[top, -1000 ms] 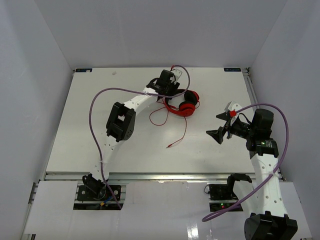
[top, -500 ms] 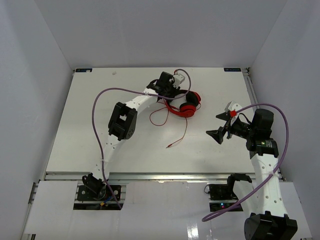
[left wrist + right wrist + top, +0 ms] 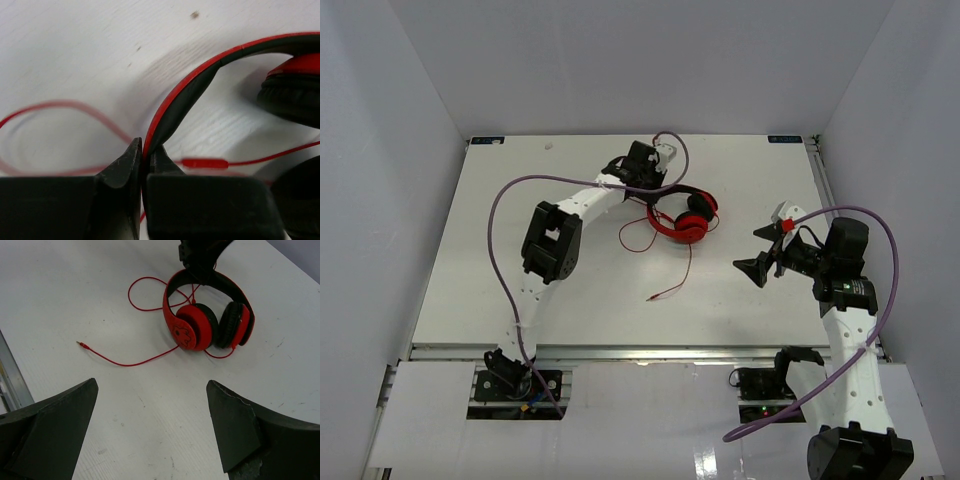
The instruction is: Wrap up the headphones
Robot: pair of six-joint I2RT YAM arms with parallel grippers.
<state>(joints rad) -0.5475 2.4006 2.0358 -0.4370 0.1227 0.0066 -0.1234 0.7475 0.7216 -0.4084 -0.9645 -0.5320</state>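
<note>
Headphones: we find the headphones (image 3: pixel 682 213) lying on the table (image 3: pixel 520 250), beyond its middle, with the ear cups together on the right and the headband (image 3: pixel 177 102) arching off to the left.
Cable: the thin red cable (image 3: pixel 688 262) loops loosely beside the band and trails toward us. Its plug (image 3: pixel 650 297) lies free, and nothing is wound yet.
Just changed: within the last second the left gripper (image 3: pixel 144 150) has gone from parted to pinched tight on the headband. The headphones have slid a little leftward with it.
Meaning: we judge the headphones are now anchored, so winding can begin, though no gripper holds the cable.
Right gripper: the right gripper (image 3: pixel 762 252) hangs spread wide and empty, well apart to the right, where it was a second ago.
Containers: we see none here, so nothing is held in one.
</note>
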